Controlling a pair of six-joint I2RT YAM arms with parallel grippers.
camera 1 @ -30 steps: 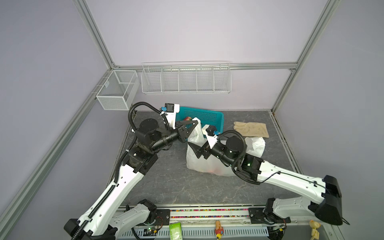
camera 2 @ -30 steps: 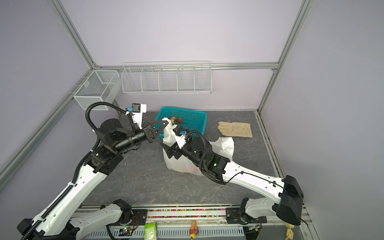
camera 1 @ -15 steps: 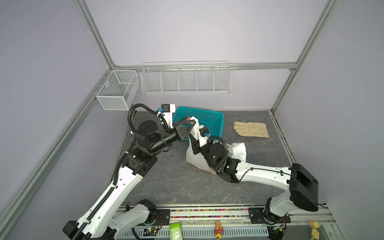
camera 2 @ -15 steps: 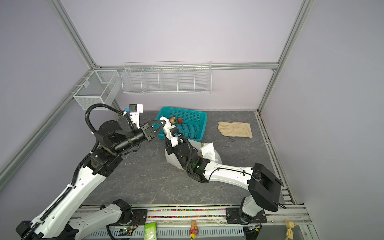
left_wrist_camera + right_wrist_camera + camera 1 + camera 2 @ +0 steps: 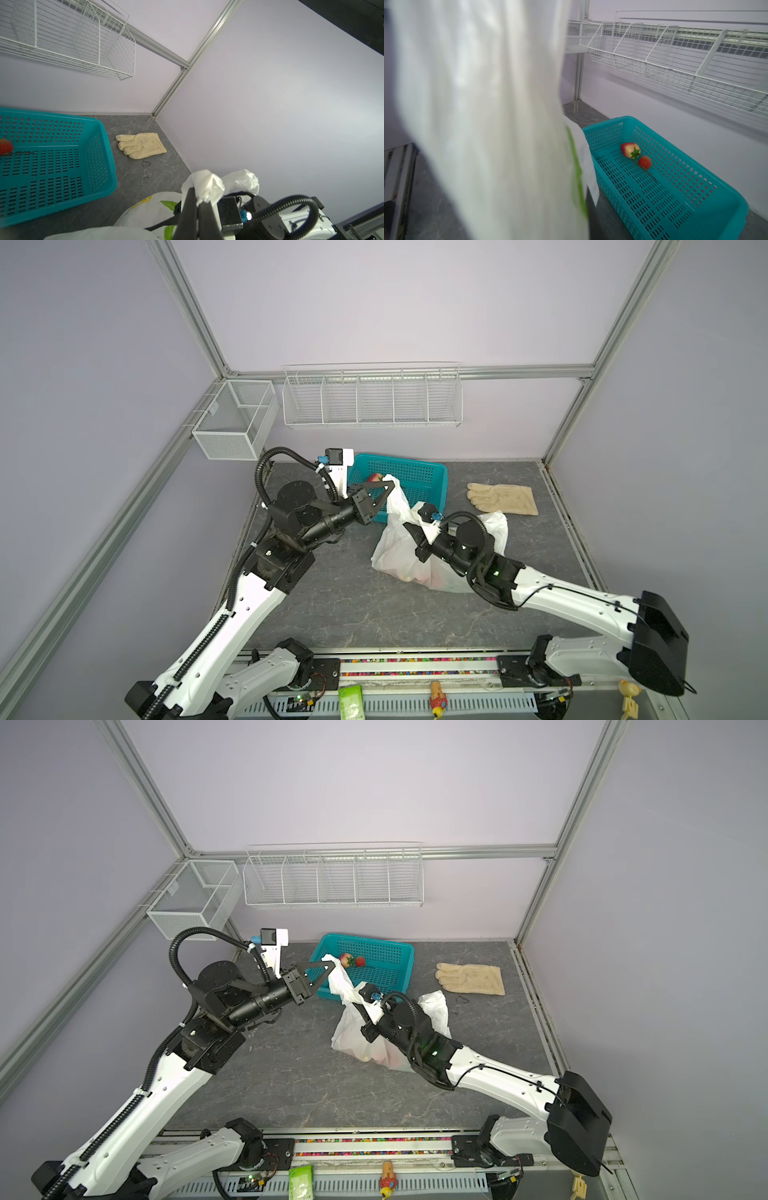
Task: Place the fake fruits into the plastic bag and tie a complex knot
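Plastic bag, L hand pinching handle, R hand clamping it

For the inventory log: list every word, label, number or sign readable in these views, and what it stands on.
No text can be read in any view.
On the green packet at the front rail: print too small to read.
On the plastic bag: only lemon-slice and leaf pictures, no words.
On the teal basket and the glove: no markings visible.

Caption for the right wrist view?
Two red plastic fruits in a teal lattice basket, beside a white plastic bag.
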